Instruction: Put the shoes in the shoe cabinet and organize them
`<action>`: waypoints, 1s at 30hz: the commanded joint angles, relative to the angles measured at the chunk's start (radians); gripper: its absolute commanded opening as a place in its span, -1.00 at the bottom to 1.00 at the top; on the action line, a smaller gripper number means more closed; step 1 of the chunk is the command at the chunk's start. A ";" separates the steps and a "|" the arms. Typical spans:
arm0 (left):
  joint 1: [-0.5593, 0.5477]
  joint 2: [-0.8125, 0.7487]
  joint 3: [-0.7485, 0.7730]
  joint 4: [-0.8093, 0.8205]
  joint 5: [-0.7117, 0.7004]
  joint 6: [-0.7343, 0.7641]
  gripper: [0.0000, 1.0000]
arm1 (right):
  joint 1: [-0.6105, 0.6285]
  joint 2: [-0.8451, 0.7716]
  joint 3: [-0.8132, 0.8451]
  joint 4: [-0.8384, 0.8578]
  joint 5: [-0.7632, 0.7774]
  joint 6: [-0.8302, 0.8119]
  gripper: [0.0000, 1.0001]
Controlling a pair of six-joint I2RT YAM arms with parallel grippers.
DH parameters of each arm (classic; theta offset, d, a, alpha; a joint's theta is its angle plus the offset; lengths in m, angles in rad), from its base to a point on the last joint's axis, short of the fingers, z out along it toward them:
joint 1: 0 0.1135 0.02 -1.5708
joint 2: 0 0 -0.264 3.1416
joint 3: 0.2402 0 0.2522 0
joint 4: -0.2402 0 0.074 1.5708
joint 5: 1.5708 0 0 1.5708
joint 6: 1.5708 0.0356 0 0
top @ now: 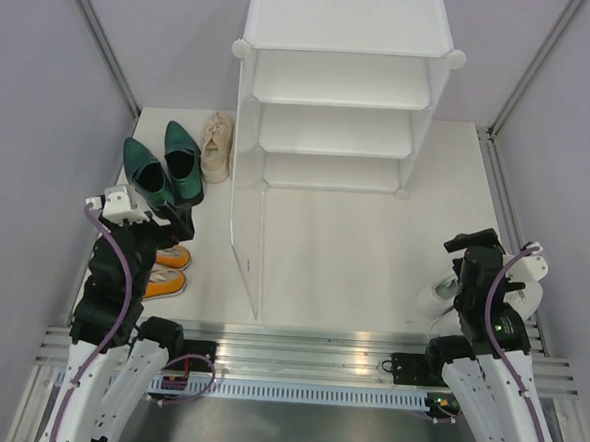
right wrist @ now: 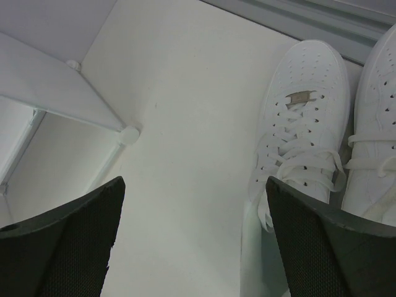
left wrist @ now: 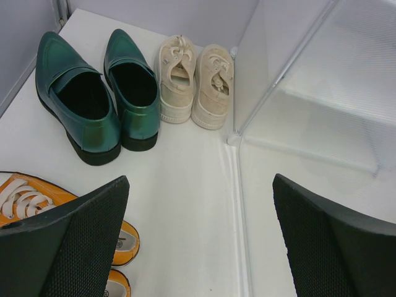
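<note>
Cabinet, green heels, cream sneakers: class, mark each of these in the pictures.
Cabinet (top: 347, 19): top external view, on its top panel.
Green heels (left wrist: 80, 99): left wrist view, on the opening of the outer shoe.
Cream sneakers (left wrist: 213, 83): left wrist view, on the laces of the shoe farther right in the picture.

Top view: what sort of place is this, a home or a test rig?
Probably a lab test cell: plain grey walls, a slotted metal rail at the near edge, and a white cabinet with shoes staged beside it.
</note>
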 commanded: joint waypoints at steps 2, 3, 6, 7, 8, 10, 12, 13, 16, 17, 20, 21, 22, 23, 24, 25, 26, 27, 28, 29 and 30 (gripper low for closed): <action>0.003 0.003 -0.006 0.015 -0.004 -0.033 0.99 | 0.003 -0.039 0.012 -0.006 0.045 0.039 0.96; 0.005 0.000 -0.006 0.015 -0.004 -0.032 0.99 | 0.003 -0.055 0.006 -0.006 0.054 0.044 0.96; 0.005 -0.003 -0.006 0.015 -0.004 -0.032 0.99 | 0.003 -0.078 -0.003 -0.006 0.059 0.044 0.96; 0.003 -0.003 -0.006 0.015 -0.004 -0.033 0.99 | 0.003 -0.082 -0.005 -0.006 0.059 0.044 0.96; 0.003 -0.005 -0.008 0.015 -0.004 -0.033 0.99 | 0.003 -0.086 -0.005 -0.006 0.057 0.042 0.96; 0.003 -0.008 -0.006 0.015 -0.004 -0.035 0.99 | 0.003 -0.087 -0.002 -0.006 0.050 0.034 0.96; 0.003 -0.010 -0.008 0.016 -0.001 -0.035 0.99 | 0.003 -0.087 0.006 -0.007 0.042 0.028 0.96; 0.003 -0.008 -0.006 0.016 -0.001 -0.036 0.99 | 0.002 -0.084 0.012 -0.009 0.037 0.028 0.96; 0.003 -0.013 -0.008 0.015 -0.001 -0.036 0.99 | 0.003 -0.079 0.018 -0.012 0.019 0.034 0.96; 0.005 -0.014 -0.008 0.015 0.001 -0.038 0.99 | 0.003 -0.072 0.018 -0.012 -0.001 0.037 0.96; 0.005 -0.016 -0.008 0.015 0.002 -0.039 0.99 | 0.003 -0.040 0.024 -0.010 -0.053 0.025 0.96; 0.003 -0.017 -0.008 0.015 0.004 -0.039 0.99 | 0.003 -0.027 0.029 -0.006 -0.076 0.001 0.96; 0.005 -0.019 -0.008 0.016 0.004 -0.039 0.99 | 0.003 -0.011 0.035 -0.003 -0.097 -0.034 0.96; 0.003 -0.020 -0.008 0.015 0.004 -0.039 0.99 | 0.002 0.009 0.055 -0.004 -0.114 -0.047 0.96; 0.003 -0.023 -0.006 0.016 0.004 -0.039 0.99 | 0.003 0.057 0.069 -0.009 -0.140 -0.053 0.96; 0.003 -0.025 -0.008 0.015 0.004 -0.039 0.99 | 0.003 0.086 0.086 -0.041 -0.144 -0.055 0.96; 0.003 -0.031 -0.006 0.015 0.005 -0.041 0.99 | 0.003 0.114 0.127 -0.064 -0.139 -0.047 0.96; 0.003 -0.034 -0.009 0.015 0.005 -0.041 0.99 | 0.002 0.167 0.148 -0.088 -0.131 -0.044 0.96; 0.003 -0.037 -0.008 0.016 0.007 -0.039 0.99 | 0.003 0.192 0.191 -0.143 -0.099 -0.036 0.96; 0.005 -0.043 -0.008 0.016 0.010 -0.044 0.99 | 0.003 0.215 0.210 -0.172 -0.081 -0.026 0.96; 0.005 -0.046 -0.008 0.016 0.016 -0.044 0.99 | 0.002 0.253 0.227 -0.202 -0.062 -0.015 0.96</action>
